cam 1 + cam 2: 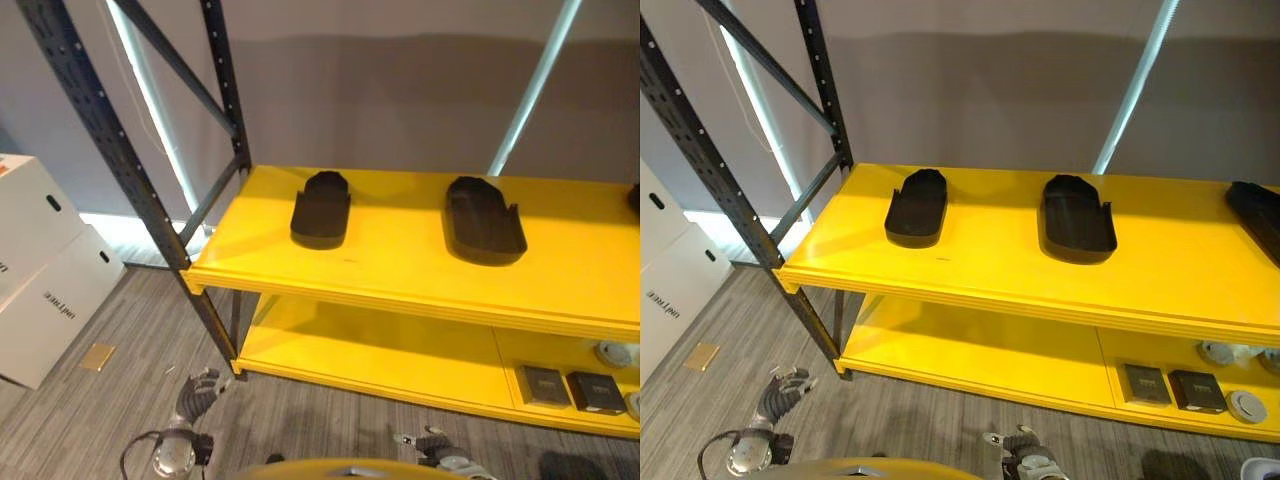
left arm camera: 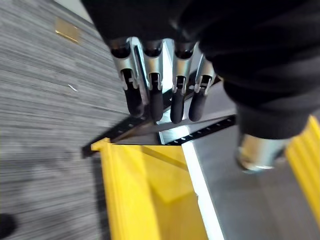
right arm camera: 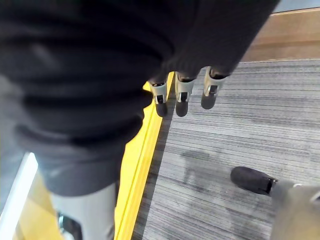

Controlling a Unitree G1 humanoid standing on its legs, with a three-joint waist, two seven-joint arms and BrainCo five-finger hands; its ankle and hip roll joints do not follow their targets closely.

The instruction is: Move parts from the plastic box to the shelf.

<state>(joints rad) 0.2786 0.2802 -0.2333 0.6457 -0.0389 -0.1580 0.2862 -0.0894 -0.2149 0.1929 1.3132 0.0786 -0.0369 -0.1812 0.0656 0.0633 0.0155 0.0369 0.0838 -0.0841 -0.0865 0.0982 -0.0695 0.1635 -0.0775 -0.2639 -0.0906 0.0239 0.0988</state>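
Two black moulded parts lie on the top board of the yellow shelf [image 1: 400, 265]: one towards the left [image 1: 321, 208], one near the middle [image 1: 484, 221]. A third black part [image 1: 1260, 215] lies at the board's right end. My left hand [image 1: 200, 388] hangs low by the shelf's front left leg, fingers [image 2: 157, 95] half bent and holding nothing. My right hand [image 1: 440, 445] hangs low in front of the lower board, its fingers [image 3: 182, 95] relaxed and empty.
Dark steel uprights and braces [image 1: 120, 150] frame the shelf's left end. White cardboard boxes [image 1: 40, 270] are stacked on the floor at the left. Two small dark boxes [image 1: 570, 388] and round white items [image 1: 612, 353] sit on the lower board. My dark thumb shows against the grey floor.
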